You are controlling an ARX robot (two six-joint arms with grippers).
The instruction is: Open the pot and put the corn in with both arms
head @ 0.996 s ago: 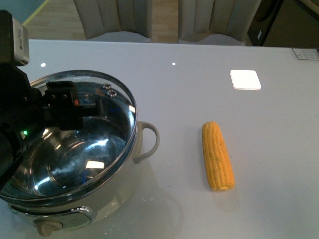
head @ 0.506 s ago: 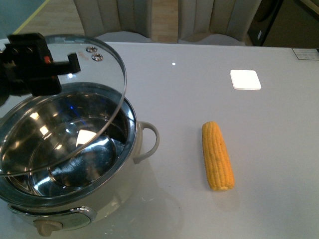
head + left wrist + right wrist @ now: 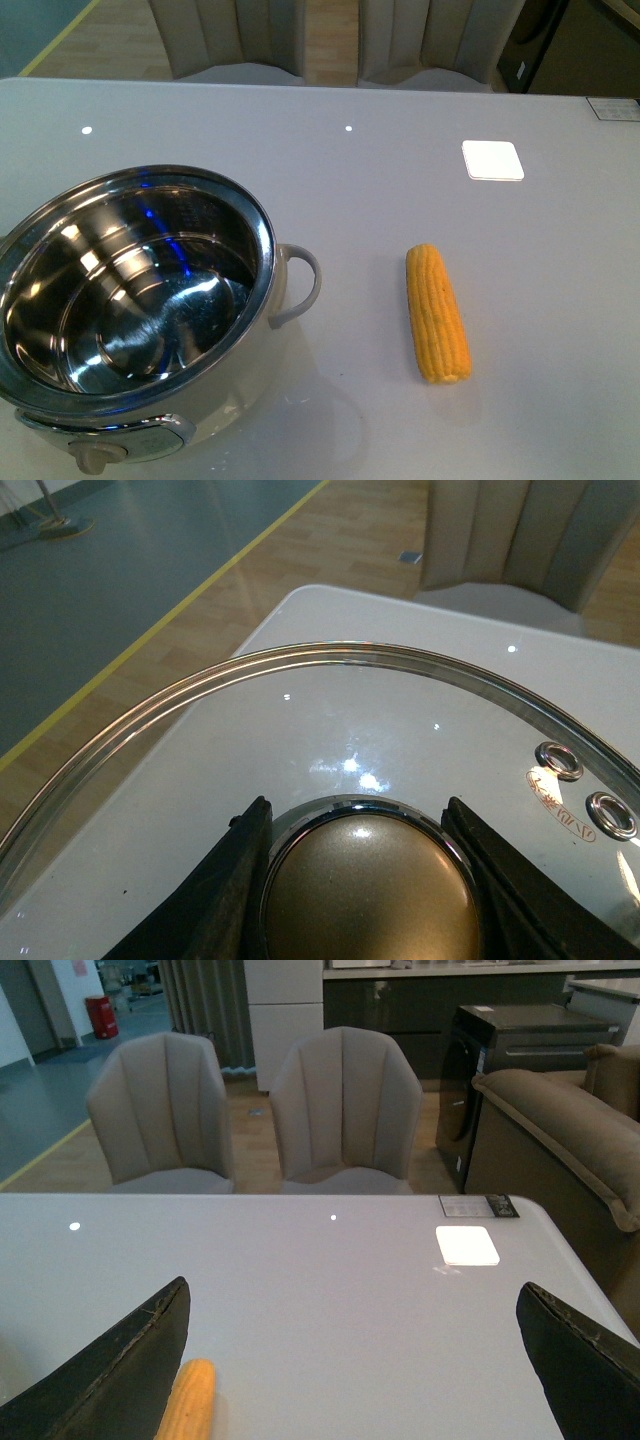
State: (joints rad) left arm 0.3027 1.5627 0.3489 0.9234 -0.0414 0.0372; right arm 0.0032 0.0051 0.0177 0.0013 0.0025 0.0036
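Observation:
The cream pot stands open at the front left of the white table, its steel interior empty. The yellow corn lies on the table to its right, tapered end away from me; its tip also shows in the right wrist view. Neither arm shows in the front view. In the left wrist view my left gripper is shut on the gold knob of the glass pot lid, held above the table's left corner. My right gripper is open and empty, above the table beside the corn.
A white square light is reflected at the back right of the table. Two beige chairs stand behind the far edge. A sofa and dark cabinet stand to the right.
The left gripper lifted the glass lid off the pot and carried it up and to the left, out of the front view. The pot now stands open. The corn has not moved.

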